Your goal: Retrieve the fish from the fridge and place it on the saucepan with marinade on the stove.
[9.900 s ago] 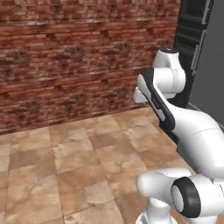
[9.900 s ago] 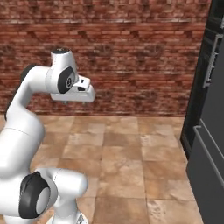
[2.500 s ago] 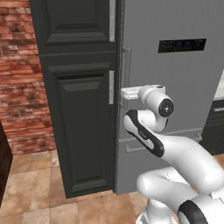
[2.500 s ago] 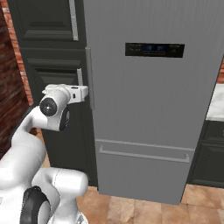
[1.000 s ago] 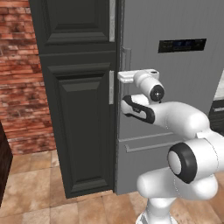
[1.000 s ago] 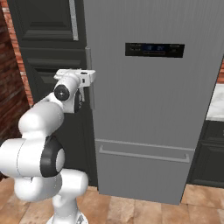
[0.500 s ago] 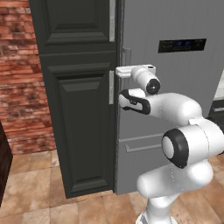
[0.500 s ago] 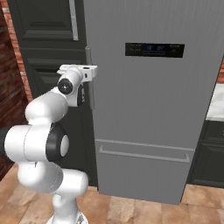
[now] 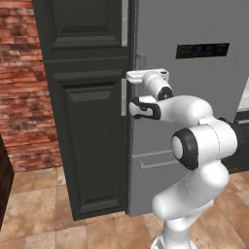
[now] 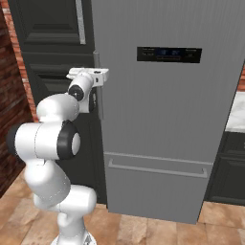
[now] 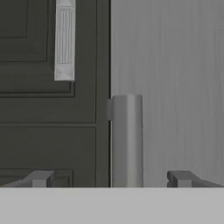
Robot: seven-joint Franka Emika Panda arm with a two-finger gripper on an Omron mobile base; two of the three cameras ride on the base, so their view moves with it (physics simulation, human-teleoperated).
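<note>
One fridge point(image 10: 158, 119), with one dark display panel point(image 10: 168, 54) and two door handles: one vertical point(image 11: 127, 140), one horizontal point(image 10: 158, 169). One dark panelled cabinet point(image 9: 90, 121) bearing two pale handles point(image 9: 124, 22). Two brick walls point(image 9: 22, 87).

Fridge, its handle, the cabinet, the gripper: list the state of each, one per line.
fridge: door shut, display panel dark.
fridge handle: upright bar ahead of the open fingertips, not yet gripped.
lower drawer: shut.
dark panelled cabinet: doors closed.
gripper: open, fingers lined up with the fridge handle.
</note>
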